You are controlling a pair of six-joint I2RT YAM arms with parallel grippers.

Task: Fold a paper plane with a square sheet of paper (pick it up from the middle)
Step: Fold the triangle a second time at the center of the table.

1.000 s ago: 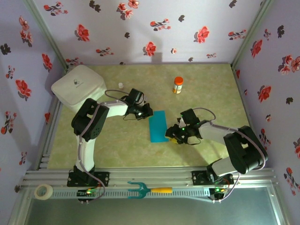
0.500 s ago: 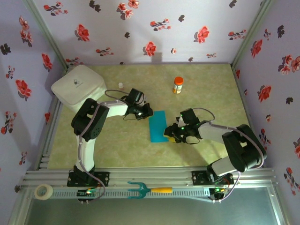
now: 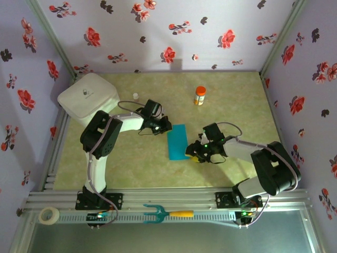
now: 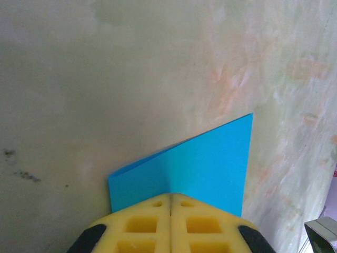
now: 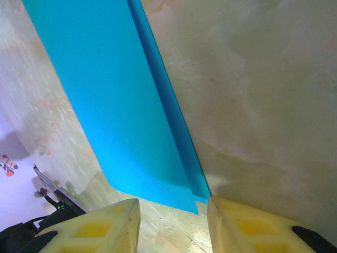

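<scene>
Left wrist: paper (image 4: 195, 168) apparently pinned under left gripper (image 4: 171, 199).

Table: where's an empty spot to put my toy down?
Bare table lies right of the orange bottle, up to the right wall, and front left, between the left arm and the blue paper. The middle is crowded: the left gripper and the right gripper meet at the paper.

The left hand (image 4: 171, 196) and right hand (image 5: 172, 203) have yellow, square-pocketed fingers (image 5: 113, 226); arms (image 3: 129, 124) are white and black.
</scene>
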